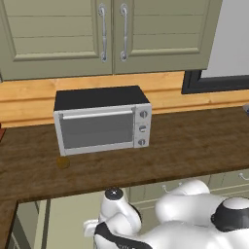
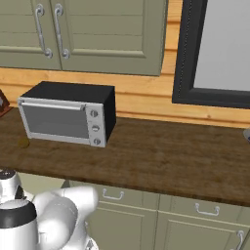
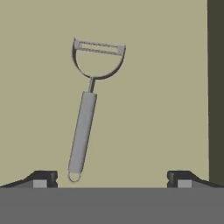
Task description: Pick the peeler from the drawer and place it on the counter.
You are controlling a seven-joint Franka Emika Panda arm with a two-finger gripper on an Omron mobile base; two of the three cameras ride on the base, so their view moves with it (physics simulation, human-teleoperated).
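From the left base view, the dark wood surface (image 1: pixel 194 141) runs wide, a silver toaster oven (image 1: pixel 102 121) sitting on it with a small round tan lump (image 1: pixel 62 162) just beside its front left corner. Green cabinet doors (image 1: pixel 107 34) hang above. The arm bends low under the surface's edge.

Over in the right base view, same toaster oven (image 2: pixel 68 117), same surface (image 2: pixel 161 156), and closed drawer fronts (image 2: pixel 146 215) below.

Now the hand view: the hand (image 3: pixel 112 179) is spread wide, nothing pinched. The peeler (image 3: pixel 87 109) lies flat on the drawer (image 3: pixel 157 96) floor, forked head far from the fingertips (image 3: pixel 41 179), its handle end just beside the left one.
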